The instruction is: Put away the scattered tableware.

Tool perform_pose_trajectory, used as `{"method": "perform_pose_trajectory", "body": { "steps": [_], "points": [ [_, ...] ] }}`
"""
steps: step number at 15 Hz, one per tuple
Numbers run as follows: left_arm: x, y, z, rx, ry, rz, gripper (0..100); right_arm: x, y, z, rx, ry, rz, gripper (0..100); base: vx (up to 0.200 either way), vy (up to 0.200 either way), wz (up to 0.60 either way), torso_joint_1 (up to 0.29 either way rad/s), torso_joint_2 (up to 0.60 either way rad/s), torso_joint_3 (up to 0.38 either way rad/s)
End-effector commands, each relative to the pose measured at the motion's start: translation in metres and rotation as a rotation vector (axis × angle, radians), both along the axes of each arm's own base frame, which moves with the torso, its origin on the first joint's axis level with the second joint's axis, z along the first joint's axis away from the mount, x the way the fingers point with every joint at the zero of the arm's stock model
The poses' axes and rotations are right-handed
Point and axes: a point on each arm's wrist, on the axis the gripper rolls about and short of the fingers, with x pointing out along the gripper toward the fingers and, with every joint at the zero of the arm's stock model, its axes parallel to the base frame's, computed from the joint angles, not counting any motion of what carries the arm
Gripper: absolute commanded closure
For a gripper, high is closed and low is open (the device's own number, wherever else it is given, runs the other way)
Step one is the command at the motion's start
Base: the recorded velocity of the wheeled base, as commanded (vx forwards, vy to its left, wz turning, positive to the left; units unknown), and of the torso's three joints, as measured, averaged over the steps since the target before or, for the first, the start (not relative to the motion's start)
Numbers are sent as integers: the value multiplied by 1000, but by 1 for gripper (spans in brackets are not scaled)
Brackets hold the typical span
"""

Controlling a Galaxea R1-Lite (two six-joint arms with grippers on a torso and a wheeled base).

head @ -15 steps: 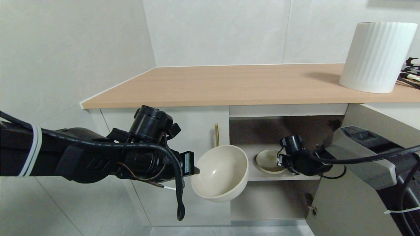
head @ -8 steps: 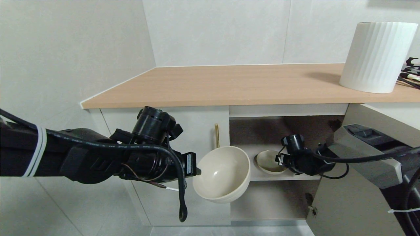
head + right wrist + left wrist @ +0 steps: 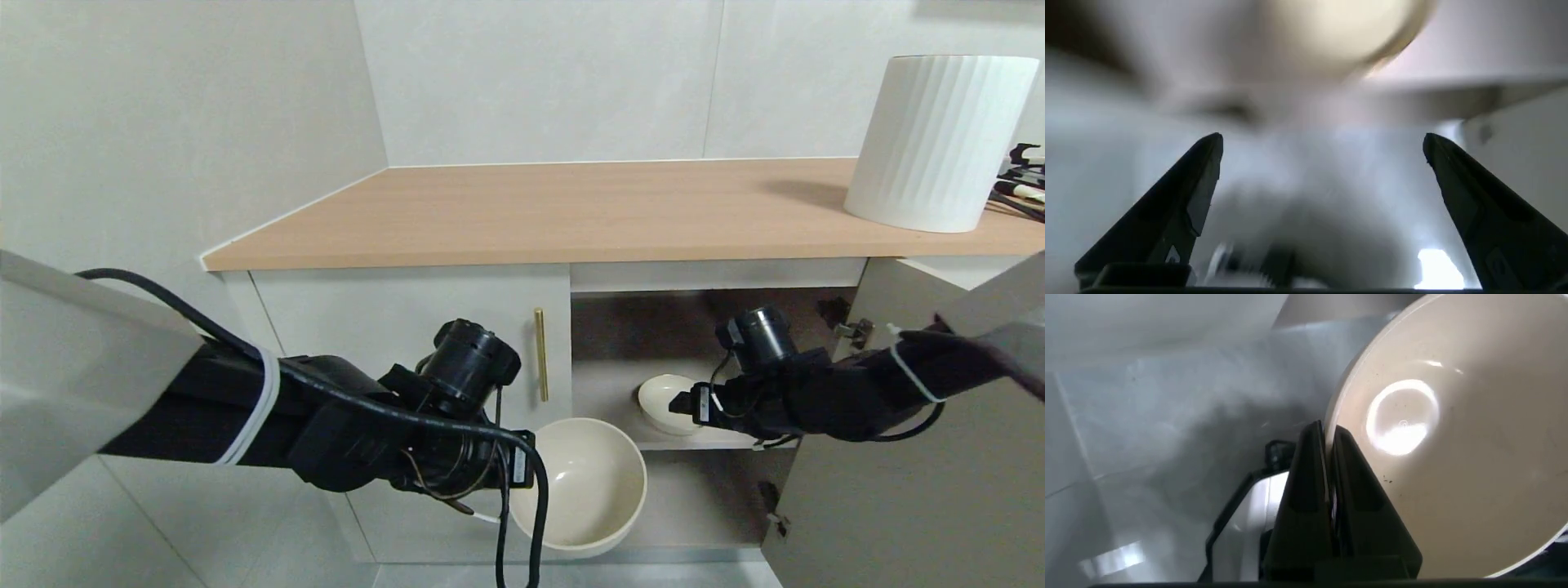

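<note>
Lowered below the shelf, left gripper clamps the bowl rim, right gripper gapes by the dish on that shelf; best keep bowl level sliding under.

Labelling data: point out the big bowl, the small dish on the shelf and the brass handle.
big bowl (image 3: 588, 482), head view, inner wall.
small dish (image 3: 658, 398), head view, left side.
brass handle (image 3: 539, 355), head view, mid-bar.
</note>
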Motion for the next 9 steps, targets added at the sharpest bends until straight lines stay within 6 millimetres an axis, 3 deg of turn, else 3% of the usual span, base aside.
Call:
{"method": "perform_pose_trajectory", "body": {
  "steps": [1, 2, 3, 5, 9],
  "points": [
    [-2, -11, -15, 30, 31, -23, 100, -52, 2, 71, 103, -36, 149, 0, 0, 0, 0, 0, 0, 0],
    [-2, -14, -23, 44, 47, -31, 100, -73, 6, 88, 138, -9, 229, 0, 0, 0, 0, 0, 0, 0],
    [-3, -16, -28, 53, 58, -39, 100, -83, 13, 89, 134, 14, 268, 0, 0, 0, 0, 0, 0, 0],
    [-7, -22, -28, 54, 55, -59, 100, -96, 30, 83, 106, 54, 328, 0, 0, 0, 0, 0, 0, 0],
    [-12, -25, -22, 45, 42, -72, 100, -102, 55, 54, 50, 161, 394, 0, 0, 0, 0, 0, 0, 0]
  ]
}}
